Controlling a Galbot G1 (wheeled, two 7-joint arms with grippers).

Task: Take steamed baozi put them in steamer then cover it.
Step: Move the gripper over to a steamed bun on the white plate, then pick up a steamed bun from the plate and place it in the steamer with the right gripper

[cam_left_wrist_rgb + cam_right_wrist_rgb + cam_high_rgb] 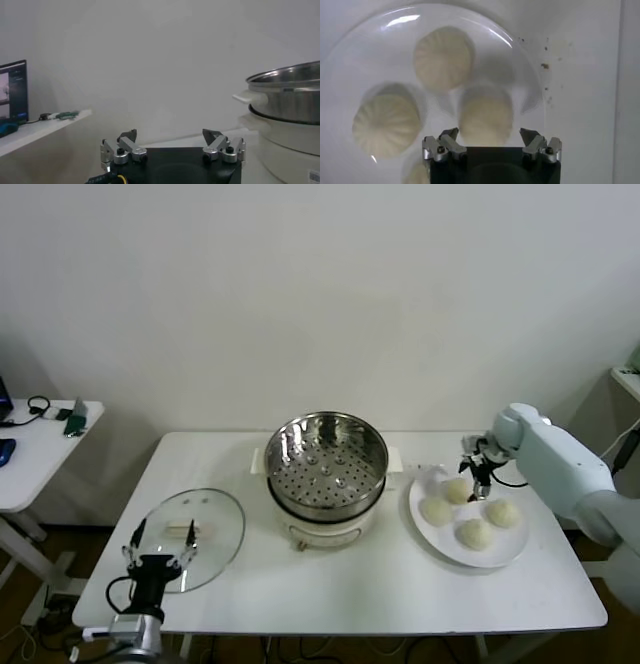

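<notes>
A plain white wall backs the white table (330, 594) I work at. Four steamed baozi (472, 533) sit together on a white plate (442, 546) at my right, none in the steamer (326, 456) yet. That shiny perforated basket stands mid-table on its white cooker base (322, 529), just beside the plate. My right gripper (479, 473) hangs directly over the rear baozi (485, 112), jaws spread wide with nothing between them. The cover (192, 536) lies flat on the table to my left, well apart from the plate. My left gripper (158, 562) waits at the table's near left edge beside the cover, jaws also spread and empty.
</notes>
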